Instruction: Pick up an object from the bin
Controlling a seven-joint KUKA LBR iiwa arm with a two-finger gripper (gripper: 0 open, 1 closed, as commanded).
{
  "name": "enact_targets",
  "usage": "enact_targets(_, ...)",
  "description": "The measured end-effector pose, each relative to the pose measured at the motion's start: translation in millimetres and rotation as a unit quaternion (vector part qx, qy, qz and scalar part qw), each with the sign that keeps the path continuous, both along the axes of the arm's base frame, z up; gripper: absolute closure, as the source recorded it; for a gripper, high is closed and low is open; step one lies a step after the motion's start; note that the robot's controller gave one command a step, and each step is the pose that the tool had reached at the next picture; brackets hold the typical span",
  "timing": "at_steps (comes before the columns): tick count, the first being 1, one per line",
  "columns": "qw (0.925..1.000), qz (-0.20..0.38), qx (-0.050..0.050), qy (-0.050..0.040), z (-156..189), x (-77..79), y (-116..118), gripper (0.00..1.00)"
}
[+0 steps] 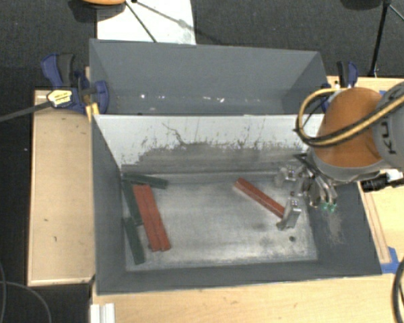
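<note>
Against the left wall of the bin (202, 140) lie two red bars (151, 217) and three dark green bars (133, 239), with bare floor beyond them. A slanted red strip (259, 197) meets the hand (291, 215), which sits low beside the right wall. I cannot tell whether the hand is apart or clamped.

the light is soft and even and seems to come from above: the floor of the grey bin (222, 241) and the lower part of its back wall (202, 136) look pale, the upper part darker. a row of small bright glare dots sits on the back wall, the orange cover (347, 130) has a weak sheen, and under the pincer (289, 221) lies only a faint shadow.
</note>
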State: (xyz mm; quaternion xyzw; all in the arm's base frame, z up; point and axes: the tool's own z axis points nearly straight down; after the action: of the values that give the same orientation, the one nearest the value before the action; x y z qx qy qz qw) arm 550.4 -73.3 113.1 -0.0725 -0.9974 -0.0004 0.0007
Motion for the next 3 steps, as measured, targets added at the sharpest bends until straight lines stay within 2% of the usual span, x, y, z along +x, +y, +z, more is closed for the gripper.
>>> enact_targets(1, 0.9998, 0.019, -0.001, -0.0026, -34.6, -5.3, 0.5, 0.0)
enact_targets(2, 0.9999, -0.016, -0.001, -0.005, -46.8, -9.3, 3.0, 1.0)
enact_targets(3, 0.9998, -0.022, -0.001, -0.0048, -44.9, -10.4, 3.3, 1.0)
